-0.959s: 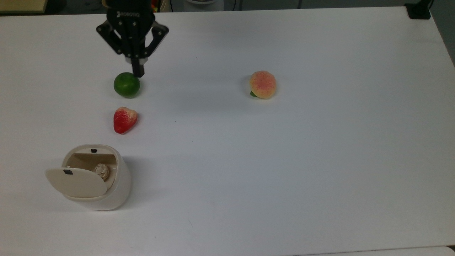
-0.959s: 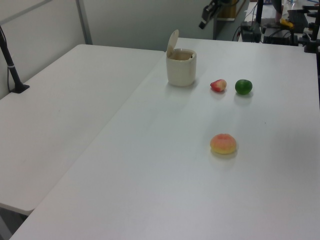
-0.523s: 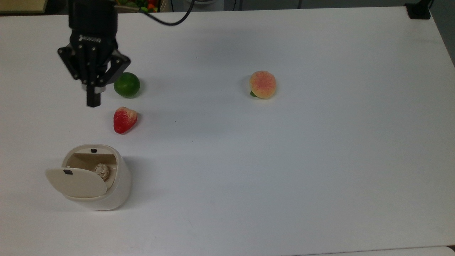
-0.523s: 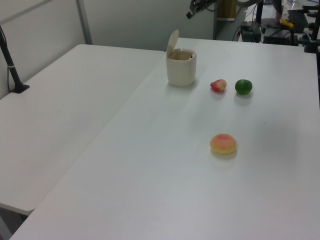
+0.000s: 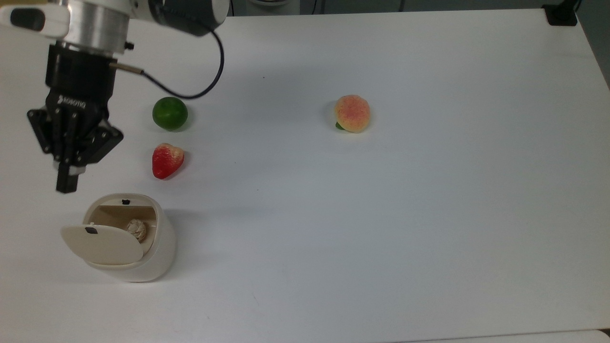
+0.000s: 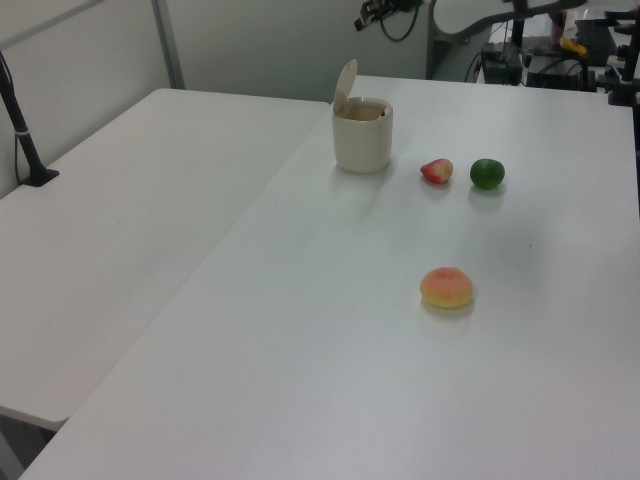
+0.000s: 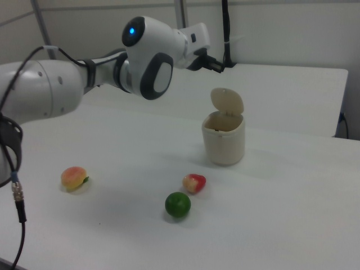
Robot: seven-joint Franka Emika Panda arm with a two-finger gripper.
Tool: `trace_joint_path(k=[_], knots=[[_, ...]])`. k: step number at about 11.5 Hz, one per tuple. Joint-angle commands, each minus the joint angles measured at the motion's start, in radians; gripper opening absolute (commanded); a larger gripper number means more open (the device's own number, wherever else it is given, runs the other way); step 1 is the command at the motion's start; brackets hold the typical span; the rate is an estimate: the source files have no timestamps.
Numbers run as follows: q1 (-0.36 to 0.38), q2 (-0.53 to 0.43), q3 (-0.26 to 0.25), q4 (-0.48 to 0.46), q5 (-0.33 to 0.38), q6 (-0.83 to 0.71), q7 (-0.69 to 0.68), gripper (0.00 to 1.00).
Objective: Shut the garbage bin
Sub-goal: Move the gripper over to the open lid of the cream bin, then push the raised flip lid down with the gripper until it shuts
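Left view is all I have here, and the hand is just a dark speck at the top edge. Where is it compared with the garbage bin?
Observer: In the top view the hand hangs just off the garbage bin, toward the top view's upper left of its rim, not touching it.
Operator: Are its fingers open?
Observer: No, the top view shows them pressed together, holding nothing.
Operator: Anything inside the bin?
Observer: Yes, a pale crumpled wad lies inside, beside the raised lid.
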Motion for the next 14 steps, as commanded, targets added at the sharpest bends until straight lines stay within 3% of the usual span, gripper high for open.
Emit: trace_joint_path(k=[1, 5, 9, 14], knots=[[-0.015, 0.112, -0.003, 0.116, -0.006, 0.029, 0.023, 0.00], [-0.018, 0.195, 0.000, 0.153, -0.004, 0.090, 0.023, 0.00], [-0.016, 0.203, 0.000, 0.151, -0.006, 0.092, 0.022, 0.00], [-0.019, 0.157, 0.024, 0.049, -0.036, 0.087, 0.014, 0.00]])
